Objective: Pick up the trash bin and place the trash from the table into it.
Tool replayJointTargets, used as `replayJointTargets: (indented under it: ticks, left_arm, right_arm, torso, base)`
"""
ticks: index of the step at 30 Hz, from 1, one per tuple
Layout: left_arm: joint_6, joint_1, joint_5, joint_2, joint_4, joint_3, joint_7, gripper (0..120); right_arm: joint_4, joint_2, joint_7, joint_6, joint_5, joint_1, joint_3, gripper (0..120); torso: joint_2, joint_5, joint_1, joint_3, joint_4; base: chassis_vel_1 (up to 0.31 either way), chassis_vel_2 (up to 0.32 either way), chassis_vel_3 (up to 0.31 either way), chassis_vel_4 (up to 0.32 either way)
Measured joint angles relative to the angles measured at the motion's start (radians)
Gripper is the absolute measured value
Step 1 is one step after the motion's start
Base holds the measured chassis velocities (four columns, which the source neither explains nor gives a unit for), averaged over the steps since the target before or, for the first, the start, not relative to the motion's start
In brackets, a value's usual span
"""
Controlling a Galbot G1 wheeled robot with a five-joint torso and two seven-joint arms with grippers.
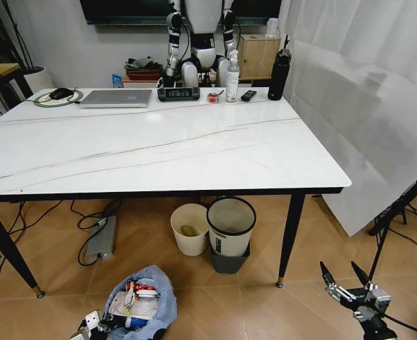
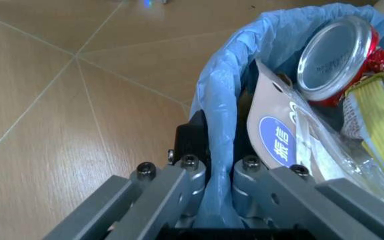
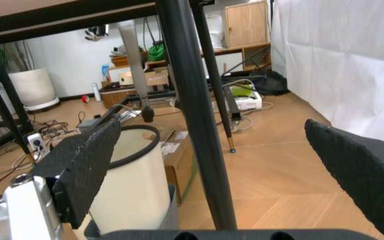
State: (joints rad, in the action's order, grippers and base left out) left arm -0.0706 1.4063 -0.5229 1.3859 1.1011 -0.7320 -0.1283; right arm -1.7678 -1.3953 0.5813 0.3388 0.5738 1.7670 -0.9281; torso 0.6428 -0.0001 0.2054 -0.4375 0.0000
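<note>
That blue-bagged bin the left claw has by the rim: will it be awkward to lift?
Probably light: the trash bin looks small, filled with paper, wrappers and a red can. The left gripper pinches one edge through the crinkled bag, so it may hang tilted. The thin plastic could slip or tear.

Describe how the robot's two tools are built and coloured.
The left tool has grey metal finger links joined by dark round-headed bolts. The right tool has a silvery metal body with two slim dark pointed fingers; up close its fingers carry black, finely textured pads, with a white block beside them.
</note>
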Motion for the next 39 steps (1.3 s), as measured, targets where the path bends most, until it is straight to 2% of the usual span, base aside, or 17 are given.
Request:
replayJointTargets:
  ticks: [11,15,17,23,24,27,29,31,34,37,38,39]
  left_arm:
    - [-0.023,-0.007,0.004,-0.01,-0.017,-0.01,-0.012,1]
    - [-0.03,-0.01,0.006,-0.016,-0.024,-0.013,-0.018,20]
    - [-0.031,-0.01,0.006,-0.016,-0.025,-0.013,-0.019,23]
    - [-0.041,-0.002,0.007,-0.02,-0.027,-0.013,-0.027,48]
    - [-0.041,-0.002,0.007,-0.02,-0.027,-0.013,-0.027,48]
    - [-0.046,0.013,0.007,-0.026,-0.012,-0.012,-0.03,58]
    - [-0.047,0.048,0.005,-0.036,0.031,-0.013,-0.031,70]
    - [-0.047,0.068,0.003,-0.04,0.056,-0.016,-0.03,73]
    - [-0.046,0.121,-0.008,-0.053,0.137,-0.027,-0.029,84]
    - [-0.048,0.226,-0.023,-0.069,0.316,-0.052,-0.024,98]
    - [-0.048,0.226,-0.023,-0.069,0.316,-0.052,-0.024,98]
    - [-0.06,0.273,-0.016,-0.075,0.385,-0.066,-0.025,102]
  right_arm:
    - [0.0,0.0,0.0,0.0,0.0,0.0,0.0,100]
    - [0.0,0.0,0.0,0.0,0.0,0.0,0.0,100]
    - [0.0,0.0,0.0,0.0,0.0,0.0,0.0,100]
    - [0.0,0.0,0.0,0.0,0.0,0.0,0.0,100]
    - [0.0,0.0,0.0,0.0,0.0,0.0,0.0,100]
    - [0.0,0.0,0.0,0.0,0.0,0.0,0.0,100]
    - [0.0,0.0,0.0,0.0,0.0,0.0,0.0,100]
    - [0.0,0.0,0.0,0.0,0.0,0.0,0.0,100]
    - [0.0,0.0,0.0,0.0,0.0,0.0,0.0,100]
    - [0.0,0.0,0.0,0.0,0.0,0.0,0.0,100]
    - [0.0,0.0,0.0,0.0,0.0,0.0,0.0,100]
    - [0.0,0.0,0.0,0.0,0.0,0.0,0.0,100]
  torso:
    - [0.004,0.0,0.002,-0.002,-0.0001]
    - [0.005,0.0003,0.002,-0.003,-0.0001]
    - [0.005,0.0001,0.002,-0.003,-0.0001]
    - [0.007,0.0,0.003,-0.004,-0.0001]
    - [0.007,0.0,0.003,-0.004,-0.0001]
    - [0.007,0.0,0.003,-0.004,-0.0001]
    - [0.007,-0.0002,0.003,-0.004,-0.0003]
    - [0.008,-0.0002,0.003,-0.004,-0.0002]
    - [0.008,-0.0002,0.003,-0.005,0.0]
    - [0.008,-0.0001,0.003,-0.005,0.0]
    - [0.008,-0.0001,0.003,-0.005,0.0]
    - [0.008,0.0001,0.003,-0.005,-0.0006]
  base:
    - [0.0,0.0,0.0,0.0]
    - [0.0,0.0,0.0,0.0]
    - [0.0,0.0,0.0,0.0]
    - [0.0,0.0,0.0,0.0]
    - [0.0,0.0,0.0,0.0]
    - [0.0,0.0,0.0,0.0]
    - [0.0,0.0,0.0,0.0]
    - [0.0,0.0,0.0,0.0]
    - [0.0,0.0,0.0,0.0]
    - [0.0,0.0,0.0,0.0]
    - [0.0,0.0,0.0,0.0]
    - [0.0,0.0,0.0,0.0]
